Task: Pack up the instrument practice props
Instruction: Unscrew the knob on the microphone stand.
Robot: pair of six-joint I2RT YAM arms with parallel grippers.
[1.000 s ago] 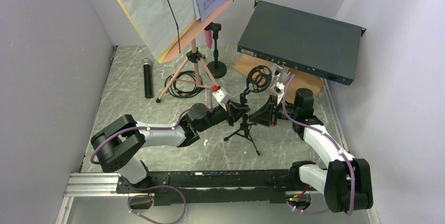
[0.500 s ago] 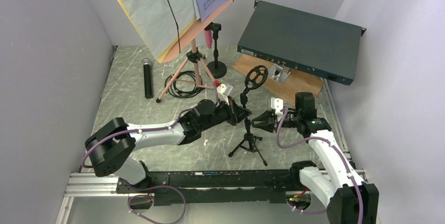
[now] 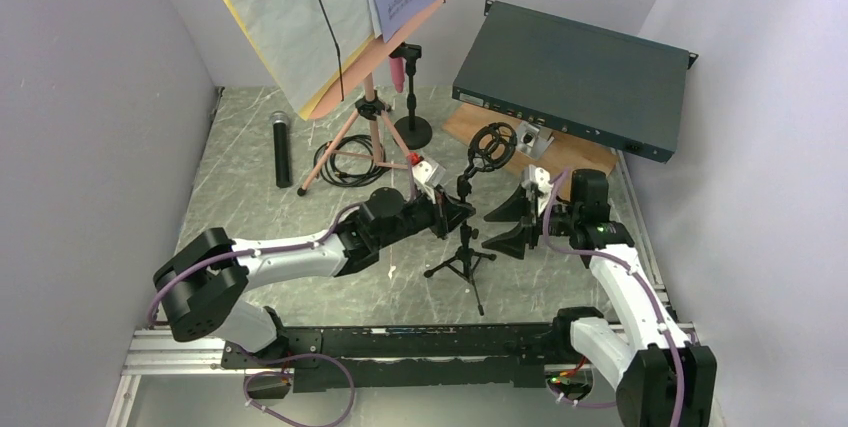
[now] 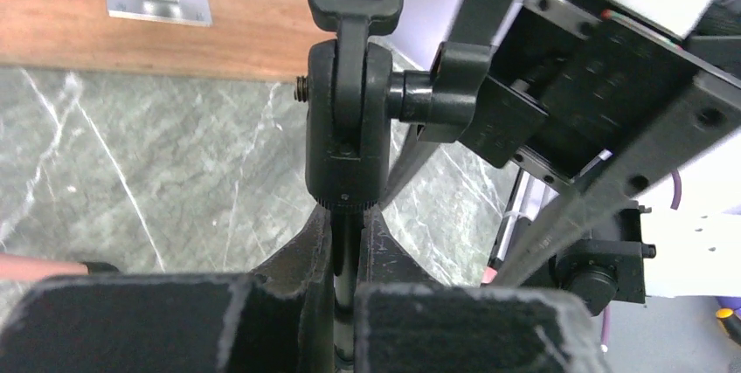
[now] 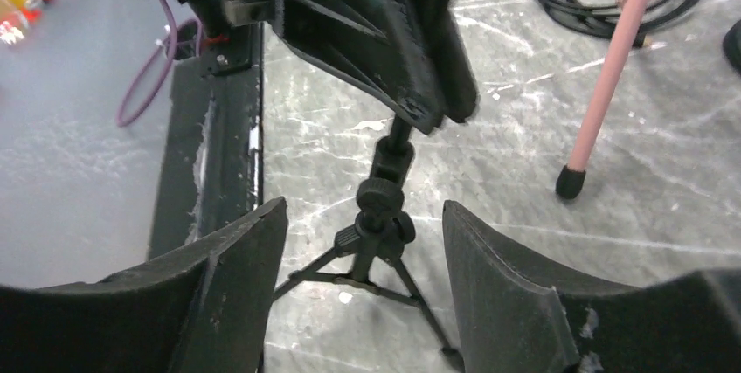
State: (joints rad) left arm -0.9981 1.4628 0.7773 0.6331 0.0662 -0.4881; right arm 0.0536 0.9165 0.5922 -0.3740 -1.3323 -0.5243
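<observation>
A small black mic holder on tripod legs [image 3: 462, 259] stands upright mid-table, its round shock mount [image 3: 492, 143] on top. My left gripper [image 3: 452, 213] is shut on its thin stem [image 4: 349, 255], just under the swivel joint. My right gripper [image 3: 508, 220] is open and empty, to the right of the stand; the tripod base [image 5: 377, 242] shows between its fingers. The pink music desk [image 3: 345, 97] on pink tripod legs holds white and yellow pages [image 3: 290, 17] at the back. A black microphone [image 3: 282, 147] lies at the left. A pink microphone [image 3: 398, 73] sits in a black round-base stand [image 3: 412, 130].
A dark teal rack box [image 3: 572, 79] rests tilted on a brown wooden board [image 3: 560, 152] at the back right. A coiled black cable [image 3: 345, 160] lies under the pink tripod. Grey walls close in both sides. A black rail [image 3: 400, 342] runs along the near edge.
My left gripper has stayed shut on the stand's stem and shifted it slightly. My right gripper has moved about beside the stand and now sits open to its right, fingers spread wide.
</observation>
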